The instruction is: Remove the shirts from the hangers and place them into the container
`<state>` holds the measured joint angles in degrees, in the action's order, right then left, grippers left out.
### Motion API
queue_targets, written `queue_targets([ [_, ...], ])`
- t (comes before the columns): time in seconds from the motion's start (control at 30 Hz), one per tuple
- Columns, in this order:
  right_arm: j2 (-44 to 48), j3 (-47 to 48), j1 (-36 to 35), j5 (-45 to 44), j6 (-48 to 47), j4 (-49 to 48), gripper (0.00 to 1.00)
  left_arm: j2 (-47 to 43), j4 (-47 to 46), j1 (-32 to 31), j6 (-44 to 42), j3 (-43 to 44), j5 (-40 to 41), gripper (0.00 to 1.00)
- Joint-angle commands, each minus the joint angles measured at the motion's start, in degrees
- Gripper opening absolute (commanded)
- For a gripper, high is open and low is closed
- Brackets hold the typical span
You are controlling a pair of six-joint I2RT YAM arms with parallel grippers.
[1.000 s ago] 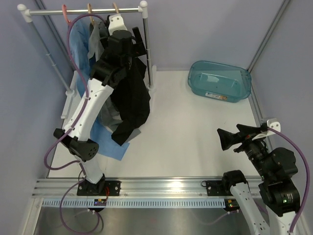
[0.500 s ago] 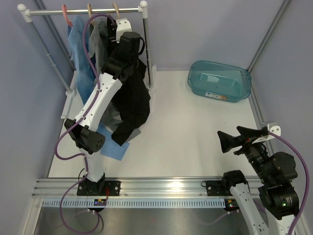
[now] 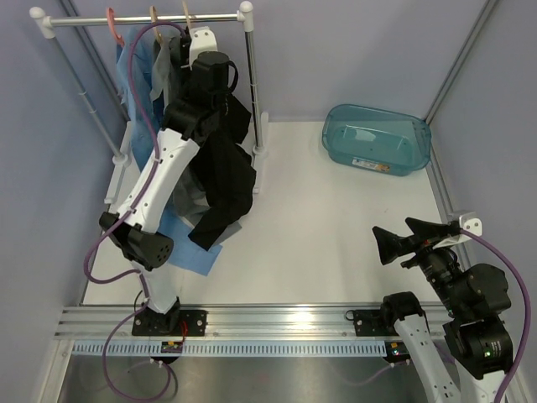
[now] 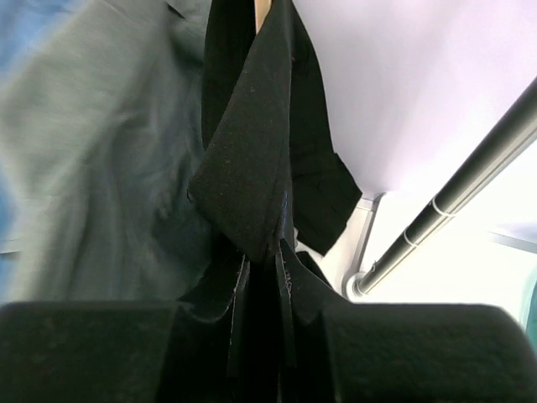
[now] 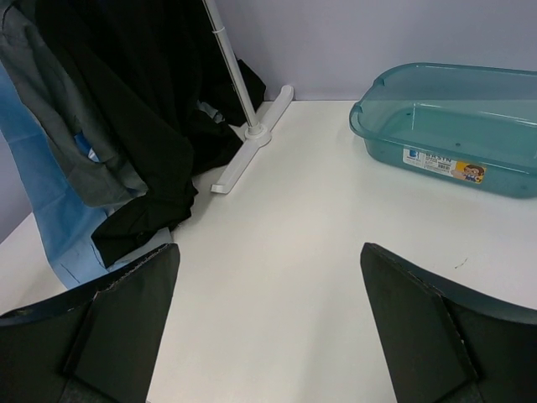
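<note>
Top view: your left gripper (image 3: 215, 71) is up high at the far-left rail (image 3: 143, 17), buried in the black shirt (image 3: 226, 176) just below its wooden hanger (image 3: 186, 10). That's prob. so the cloth can be drawn off from the shoulder. The grey shirt (image 3: 165, 67) and light blue shirt (image 3: 134, 84) hang just left of it, touching, and the tails pool on the surface (image 3: 336, 227). The container (image 3: 369, 158) sits far right, well apart, w/ no shirt in it yet. The right gripper (image 3: 401, 237) waits near right, out of the way.

Left wrist view: jaws are nearly closed w/ a fold of black cloth pinched between them. The hanger tip shows at the top, shirt draped over it. Grey cloth crowds in on the left, so it could drag along. The rail's post runs just to the right.

Right wrist view: jaws are spread wide, holding nothing, w/ only bare surface between them. The rail's foot (image 5: 252, 138) lies between the shirts and the container, so you'll likely need to lift over it.
</note>
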<state>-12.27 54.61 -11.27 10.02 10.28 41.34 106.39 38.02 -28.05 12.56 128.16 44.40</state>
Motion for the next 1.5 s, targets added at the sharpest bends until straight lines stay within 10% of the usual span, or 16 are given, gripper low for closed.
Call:
queue_targets([
  [0.0,0.76,-0.47,-0.69,1.05,-0.62,-2.14,0.99,-9.43,-5.05,0.37,-2.97,0.69,-0.89,0.0],
  [0.87,-0.38,-0.12,-0.6,2.72,-0.53,-2.32,1.0,-44.59,-1.46,0.28,-1.74,-40.62,-33.47,0.0],
  [1.47,-1.09,0.85,-0.69,4.04,0.0,-0.12,1.0,-41.71,2.59,0.28,-1.66,-9.6,-63.73,0.03],
])
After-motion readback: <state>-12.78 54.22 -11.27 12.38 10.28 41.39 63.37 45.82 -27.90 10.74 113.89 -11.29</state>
